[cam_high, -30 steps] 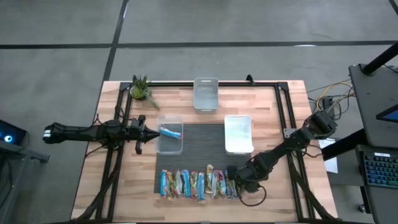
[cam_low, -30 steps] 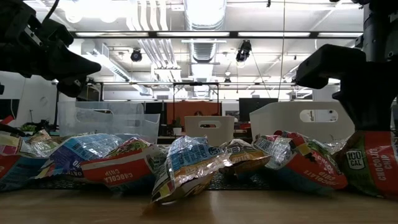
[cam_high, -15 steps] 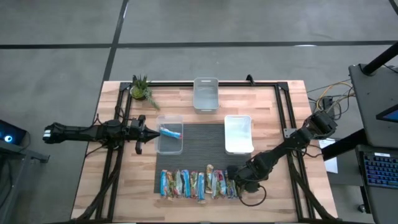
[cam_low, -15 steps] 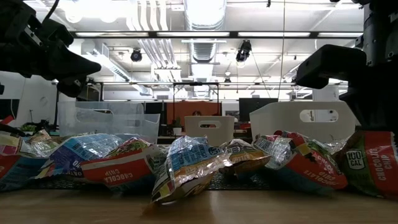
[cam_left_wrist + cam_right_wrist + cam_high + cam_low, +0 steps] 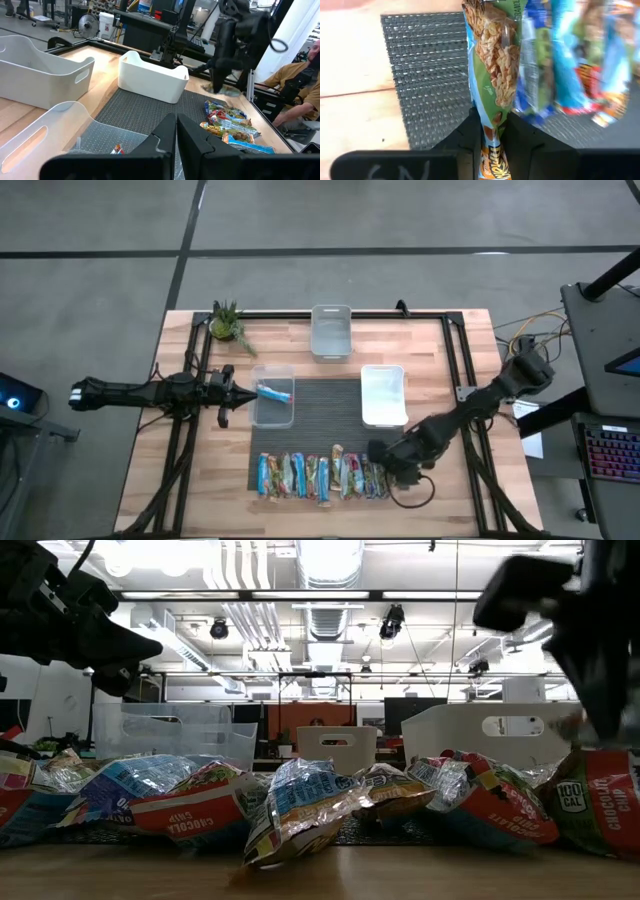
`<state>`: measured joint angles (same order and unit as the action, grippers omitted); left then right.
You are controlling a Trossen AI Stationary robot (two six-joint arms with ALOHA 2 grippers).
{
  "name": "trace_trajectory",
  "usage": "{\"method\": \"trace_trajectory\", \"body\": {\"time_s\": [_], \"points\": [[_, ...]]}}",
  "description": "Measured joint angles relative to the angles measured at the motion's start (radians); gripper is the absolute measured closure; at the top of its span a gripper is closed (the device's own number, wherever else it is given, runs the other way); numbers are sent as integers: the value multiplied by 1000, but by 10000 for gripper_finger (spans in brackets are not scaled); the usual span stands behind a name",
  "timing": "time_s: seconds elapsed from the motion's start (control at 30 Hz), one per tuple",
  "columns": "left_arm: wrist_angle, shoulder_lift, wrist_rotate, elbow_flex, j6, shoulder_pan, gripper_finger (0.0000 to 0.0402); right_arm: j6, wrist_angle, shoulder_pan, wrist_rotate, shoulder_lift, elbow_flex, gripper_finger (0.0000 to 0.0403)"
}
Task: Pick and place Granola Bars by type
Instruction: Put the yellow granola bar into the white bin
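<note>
1. Table (image 5: pixel 200 480): pale wood slats with a black frame rail; a dark ribbed mat (image 5: pixel 330 420) lies across its middle.
2. Right arm: reaches in from the right edge, folded low toward the front. Right gripper (image 5: pixel 392 465) sits at the right end of the bar row. In the low view it has risen from its earlier level.
3. Left arm: stretched level from the left edge. Left gripper (image 5: pixel 235 391) hovers at the left wall of the clear bin (image 5: pixel 273 412), fingers pressed together, unchanged.
4. Bins: the clear bin is smooth plastic with one blue-wrapped bar (image 5: pixel 274 391) inside; the white bin (image 5: pixel 383 395) stands on the mat's right part; an opaque grey bin (image 5: pixel 331 332) is near the back edge.
5. Granola Bars (image 5: pixel 315 476): shiny crinkled wrappers, mostly blue, in a side-by-side row along the front edge of the mat.
6. Green bar (image 5: pixel 492 75): oat picture on wrapper, end pinched between the right gripper's fingers (image 5: pixel 465 135), which were wider a second ago.
7. Potted plant (image 5: pixel 228 323): back left corner.
</note>
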<state>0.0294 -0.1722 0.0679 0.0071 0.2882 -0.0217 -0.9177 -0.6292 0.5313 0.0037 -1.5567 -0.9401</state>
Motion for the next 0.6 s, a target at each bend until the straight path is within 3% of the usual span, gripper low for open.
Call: {"method": "trace_trajectory", "body": {"time_s": [0.3,0.6], "points": [[0,0,0,0,0,0,402,207,-80,-50,27,211,0,346],[0,-1,0,0,0,0,402,432,-158,-204,59,373,0,346]]}}
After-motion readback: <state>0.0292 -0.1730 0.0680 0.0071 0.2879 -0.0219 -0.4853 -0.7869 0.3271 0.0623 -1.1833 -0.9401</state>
